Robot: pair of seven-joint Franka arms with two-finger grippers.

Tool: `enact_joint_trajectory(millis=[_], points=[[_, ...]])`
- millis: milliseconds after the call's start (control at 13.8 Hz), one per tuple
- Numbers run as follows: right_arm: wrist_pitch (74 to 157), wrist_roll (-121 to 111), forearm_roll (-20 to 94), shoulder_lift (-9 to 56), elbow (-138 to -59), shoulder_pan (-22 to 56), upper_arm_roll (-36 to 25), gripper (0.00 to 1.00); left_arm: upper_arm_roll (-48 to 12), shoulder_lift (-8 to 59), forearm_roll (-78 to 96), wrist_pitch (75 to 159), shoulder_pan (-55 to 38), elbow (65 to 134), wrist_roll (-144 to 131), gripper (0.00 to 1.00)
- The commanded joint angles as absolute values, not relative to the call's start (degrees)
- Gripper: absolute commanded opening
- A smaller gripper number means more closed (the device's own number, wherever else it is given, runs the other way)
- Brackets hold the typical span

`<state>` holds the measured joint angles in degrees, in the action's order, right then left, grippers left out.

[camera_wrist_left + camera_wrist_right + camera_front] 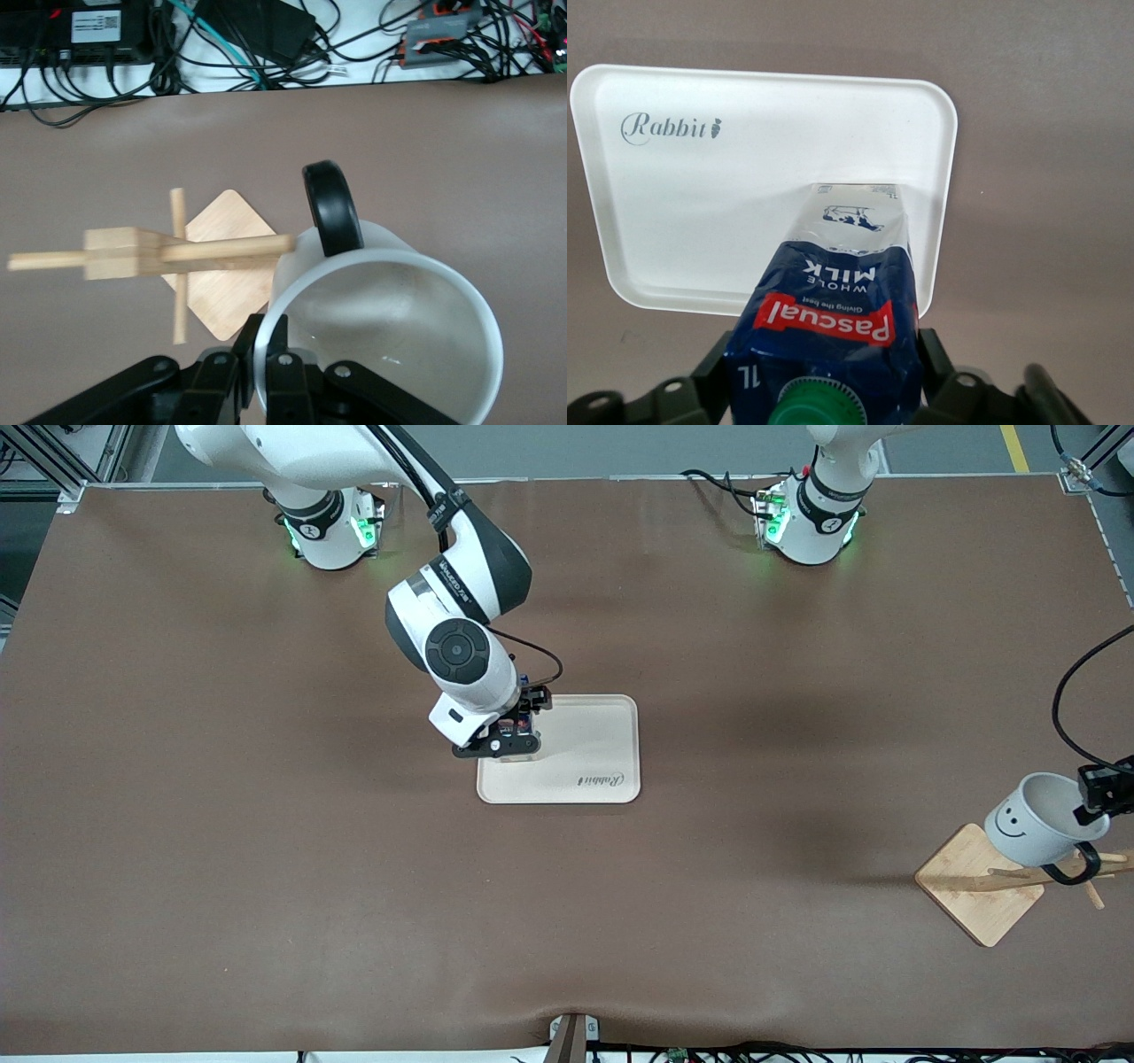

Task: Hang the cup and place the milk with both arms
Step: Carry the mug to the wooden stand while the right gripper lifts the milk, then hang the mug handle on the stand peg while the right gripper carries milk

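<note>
We see the brown table carrying two fixtures. Largest on it is the cream tray, lettered "Rabbit", lying mid-table. The right arm reaches from its base down over the tray's end toward the right arm's side. The right gripper has its fingers closing on both sides of the milk, a dark blue carton with a green cap and red "Pascal" label. We see the carton upright with its whitish base at the tray surface inside the rim; we cannot tell whether it touches.

Toward the left arm's end of the table stands the wooden cup rack, a square base with a post and pegs. The left gripper is over it, fingers pinching the rim of the cup. We note the white cup tilted, smiley face toward the front camera. In the left wrist view its black handle sits just beside the tip of a peg; we cannot tell whether the peg has entered the loop.
</note>
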<state>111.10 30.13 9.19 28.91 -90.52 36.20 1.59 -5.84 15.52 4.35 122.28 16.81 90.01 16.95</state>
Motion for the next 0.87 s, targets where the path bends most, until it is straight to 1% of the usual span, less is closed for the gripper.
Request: enact_joint_trajectory(millis=[0, 217, 361, 578, 794], points=[[108.91, 30.50, 8.79, 28.65, -89.13, 36.04, 1.41, 0.00, -6.33, 16.08, 5.80, 122.43, 18.28, 88.86, 18.11, 0.00], [103.29, 31.55, 12.81, 28.74, -83.95, 34.72, 1.14, 0.00, -6.33, 17.31, 6.32, 122.69, 19.33, 88.95, 18.02, 0.00], [100.91, 31.55, 16.16, 28.57, -81.49, 32.18, 1.14, 0.00, -6.33, 17.93, 6.94, 122.87, 19.78, 89.21, 18.02, 0.00], [92.49, 31.55, 19.60, 28.48, -76.13, 27.17, 1.14, 0.00, -6.33, 18.02, 6.86, 122.87, 20.47, 89.38, 18.11, 0.00], [84.74, 30.68, 19.77, 27.78, -73.39, 21.11, 1.14, 0.00, -6.33, 18.98, 6.86, 122.87, 20.48, 89.47, 18.02, 0.00]])
